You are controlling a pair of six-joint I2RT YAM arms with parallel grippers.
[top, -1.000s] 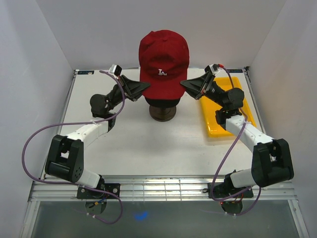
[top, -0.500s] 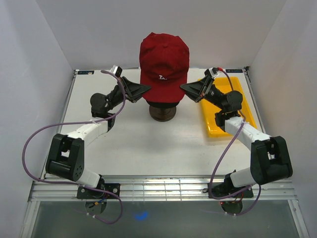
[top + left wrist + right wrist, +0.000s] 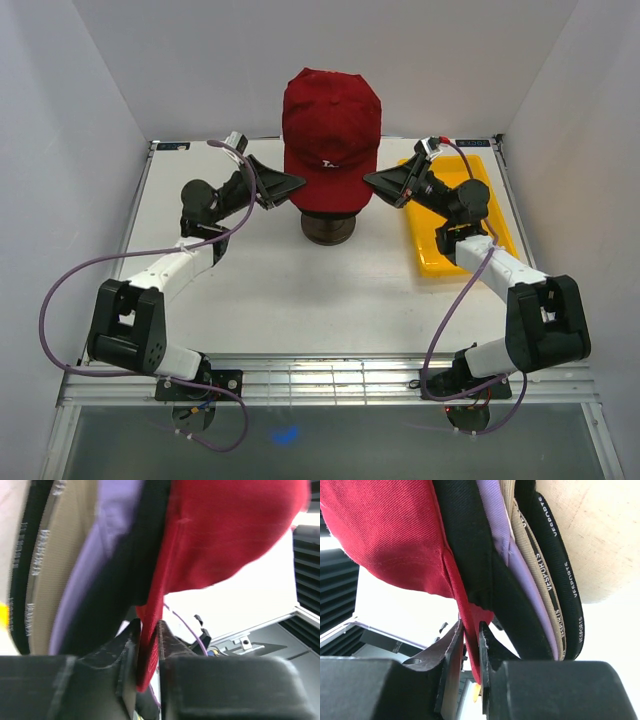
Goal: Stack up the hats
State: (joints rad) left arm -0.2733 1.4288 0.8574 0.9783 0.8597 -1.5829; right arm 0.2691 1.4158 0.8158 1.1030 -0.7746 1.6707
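A: So, how far along is the stacking?

B: Nearly done, I'd judge. The red cap sits outermost on the mannequin head. Under it, rim inside rim, are the outer black cap, the lavender cap, the tan cap and the inner black cap.

A: And the arms?

B: One is on each side of the red cap's lower rim. The right gripper has its jaws almost together, with the red rim pinched between them. The left gripper also has the rim between narrow jaws, and the fabric touches both. Whether they squeeze it or only flank it, I cannot tell.

A: Which step is that?

B: Seating the last cap, by my reading. From above, its crown stands tall over the head, so it may want drawing down a little further.

A: What does the next move need?

B: Both sides should let go evenly and back straight outward. A snagged rim could pull the cap askew or drag it off the ones beneath.
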